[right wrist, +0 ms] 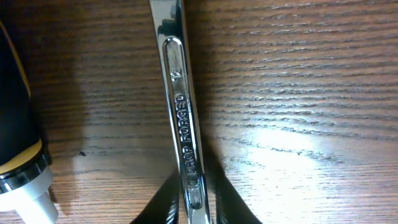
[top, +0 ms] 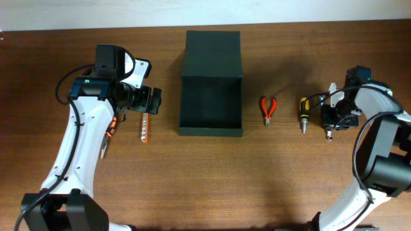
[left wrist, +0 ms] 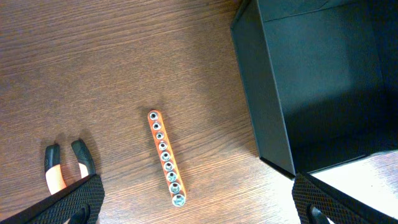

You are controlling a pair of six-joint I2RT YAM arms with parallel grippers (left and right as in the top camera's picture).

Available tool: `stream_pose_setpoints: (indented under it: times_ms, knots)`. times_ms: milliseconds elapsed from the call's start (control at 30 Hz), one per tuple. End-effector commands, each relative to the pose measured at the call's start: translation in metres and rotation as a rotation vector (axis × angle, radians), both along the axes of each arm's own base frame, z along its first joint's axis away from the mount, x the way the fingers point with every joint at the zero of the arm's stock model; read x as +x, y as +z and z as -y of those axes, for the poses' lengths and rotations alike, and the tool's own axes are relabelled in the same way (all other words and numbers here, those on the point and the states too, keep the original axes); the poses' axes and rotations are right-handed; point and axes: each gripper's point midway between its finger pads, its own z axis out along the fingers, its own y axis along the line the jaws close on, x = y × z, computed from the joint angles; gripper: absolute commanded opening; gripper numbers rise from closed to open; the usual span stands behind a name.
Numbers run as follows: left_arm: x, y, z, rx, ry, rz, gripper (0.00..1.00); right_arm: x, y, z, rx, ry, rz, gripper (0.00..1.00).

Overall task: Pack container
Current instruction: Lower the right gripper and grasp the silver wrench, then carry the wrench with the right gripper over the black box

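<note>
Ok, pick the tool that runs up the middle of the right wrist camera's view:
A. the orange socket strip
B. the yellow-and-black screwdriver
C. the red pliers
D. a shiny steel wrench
D: the right wrist view shows a shiny wrench stamped DROP FORGED running up its middle, while the screwdriver only shows at the left edge.

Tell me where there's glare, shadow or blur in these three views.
Overhead: even light, sharp, with the matte dark green-black cardboard box shadowed inside. Left wrist: white glare on the brown wooden table at lower right; the orange bit rail is crisp. Right wrist: a glare patch right of the shiny chrome wrench.
</note>
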Motion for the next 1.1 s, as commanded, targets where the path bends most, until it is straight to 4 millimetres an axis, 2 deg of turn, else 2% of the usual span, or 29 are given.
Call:
stream_pose_setpoints:
  times_ms: [0,167,300,533,667,833,933,1067]
  knots:
    - [0.003,0.004,0.000,0.010,-0.018,0.011,0.99,-0.011,-0.018,0.000,0.006,-0.012,-0.061,0.14]
    - [0.002,0.003,0.002,0.002,-0.017,0.005,0.99,-0.009,-0.017,0.000,0.005,-0.013,-0.056,0.05]
    - [0.001,0.003,0.002,0.002,-0.017,0.002,0.99,-0.001,-0.011,0.003,-0.002,-0.061,-0.034,0.04]
    - [0.001,0.003,0.001,0.003,-0.017,0.003,0.99,0.021,0.017,0.000,0.042,-0.097,0.015,0.04]
    - [0.001,0.003,0.001,0.003,-0.017,0.003,0.99,0.043,0.051,-0.008,0.111,-0.112,0.075,0.04]
    - [0.002,0.003,0.001,0.003,-0.018,0.003,0.99,0.070,0.108,-0.027,0.167,-0.074,0.171,0.04]
    - [0.002,0.003,0.001,0.003,-0.018,0.003,0.99,0.079,0.144,-0.047,0.162,-0.019,0.215,0.04]
    - [0.002,0.003,0.001,0.003,-0.017,0.003,0.99,0.085,0.192,-0.094,0.163,0.098,0.264,0.04]
